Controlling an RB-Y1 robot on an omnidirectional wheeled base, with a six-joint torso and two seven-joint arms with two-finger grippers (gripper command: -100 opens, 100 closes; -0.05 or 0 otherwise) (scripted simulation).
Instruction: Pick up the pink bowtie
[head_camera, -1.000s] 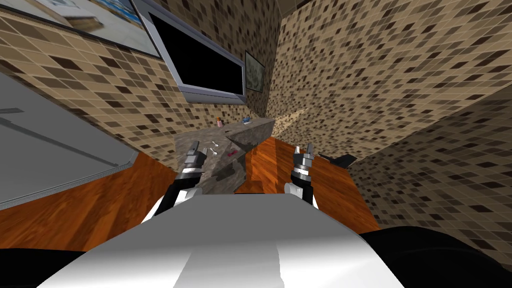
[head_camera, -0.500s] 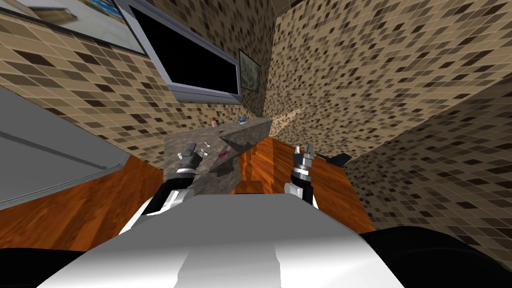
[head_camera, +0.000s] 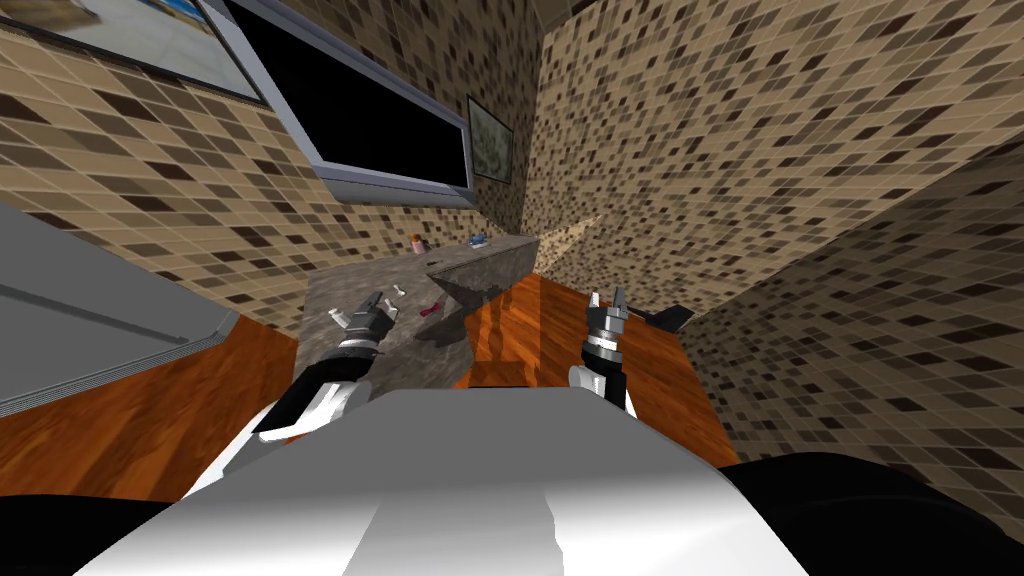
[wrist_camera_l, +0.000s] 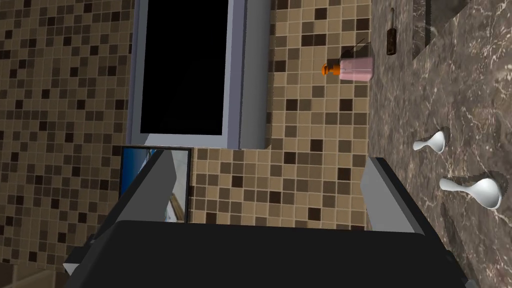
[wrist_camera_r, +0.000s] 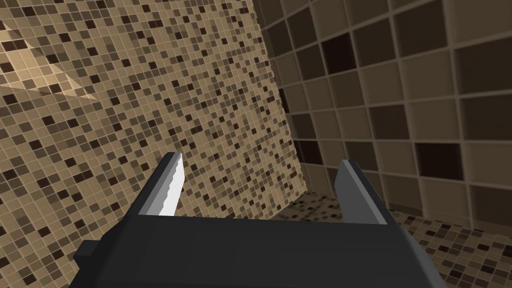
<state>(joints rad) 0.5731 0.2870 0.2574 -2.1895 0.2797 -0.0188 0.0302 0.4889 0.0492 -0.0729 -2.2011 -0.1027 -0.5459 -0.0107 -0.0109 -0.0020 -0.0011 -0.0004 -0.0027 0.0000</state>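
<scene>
The pink bowtie (head_camera: 430, 309) is a small pink-red thing lying on the mottled brown counter (head_camera: 340, 290) near its front edge. My left gripper (head_camera: 376, 305) hangs over the counter just left of the bowtie, apart from it. In the left wrist view the left gripper (wrist_camera_l: 267, 160) stands open with nothing between its fingers, pointing at the tiled wall. My right gripper (head_camera: 607, 299) is held over the wooden floor to the right of the counter. In the right wrist view the right gripper (wrist_camera_r: 260, 160) is open and empty.
Two white spoon-like pieces (wrist_camera_l: 475, 189) (wrist_camera_l: 431, 144) lie on the counter beside my left gripper. A pink bottle (wrist_camera_l: 355, 69) with an orange top stands by the wall. A grey-framed black panel (head_camera: 340, 110) hangs above. A dark object (head_camera: 668, 318) lies on the floor at right.
The whole head view has slid, so I have moved; the counter now sits further left in the picture. My left arm has swung outward to the left. The right arm is unchanged.
</scene>
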